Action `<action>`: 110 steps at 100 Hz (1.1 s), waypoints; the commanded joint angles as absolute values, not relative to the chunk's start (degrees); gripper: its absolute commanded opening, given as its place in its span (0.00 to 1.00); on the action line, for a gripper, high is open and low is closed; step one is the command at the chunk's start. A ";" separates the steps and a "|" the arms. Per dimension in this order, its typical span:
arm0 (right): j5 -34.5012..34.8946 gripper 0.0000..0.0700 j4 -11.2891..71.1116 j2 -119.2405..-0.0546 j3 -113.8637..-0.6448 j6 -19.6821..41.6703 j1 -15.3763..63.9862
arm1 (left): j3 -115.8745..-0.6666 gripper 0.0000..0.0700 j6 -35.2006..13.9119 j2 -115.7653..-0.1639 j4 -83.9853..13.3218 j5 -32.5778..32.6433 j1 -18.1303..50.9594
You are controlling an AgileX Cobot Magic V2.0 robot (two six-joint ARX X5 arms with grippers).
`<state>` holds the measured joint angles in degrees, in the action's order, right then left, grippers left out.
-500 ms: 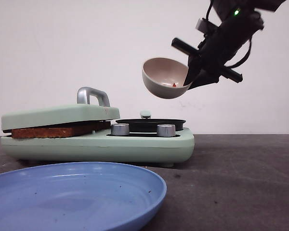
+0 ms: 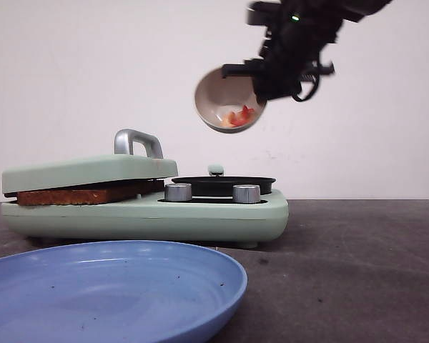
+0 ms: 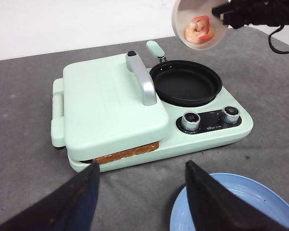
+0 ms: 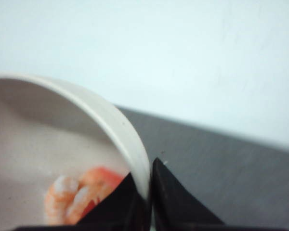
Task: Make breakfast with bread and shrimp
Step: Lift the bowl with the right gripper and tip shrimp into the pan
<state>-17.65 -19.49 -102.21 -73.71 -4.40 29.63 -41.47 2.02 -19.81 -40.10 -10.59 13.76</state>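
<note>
The bread shows only as a brown edge under the closed lid; how many slices lie there cannot be told. The blue plate is cut off at the front view's lower left. The shrimp is blurred at the right wrist view's bottom edge.

Shrimp: we are seeing a small curled piece, orange-pink and white, lying inside a tilted pale bowl held in the air above the black pan.
Bread: we are seeing only a golden-brown crust edge, lying flat and pressed under the shut green lid.
</note>
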 commanded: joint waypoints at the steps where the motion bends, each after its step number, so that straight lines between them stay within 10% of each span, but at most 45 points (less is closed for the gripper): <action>1: -19.68 0.00 -22.22 -103.07 -74.72 -17.52 31.11 | -41.89 0.40 2.61 -20.01 -39.44 -10.52 13.89; 55: -30.98 0.00 -40.03 -106.10 -74.70 -54.22 35.22 | -41.89 0.40 3.29 -19.99 -39.64 -12.51 13.89; 110: -27.51 0.00 -51.99 -106.41 -74.70 -68.01 35.44 | -41.89 0.40 5.13 -19.99 -40.07 -12.53 13.89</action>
<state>-27.64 -51.88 -105.25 -73.73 -66.11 34.89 -41.47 4.10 -19.81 -40.58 -12.21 13.76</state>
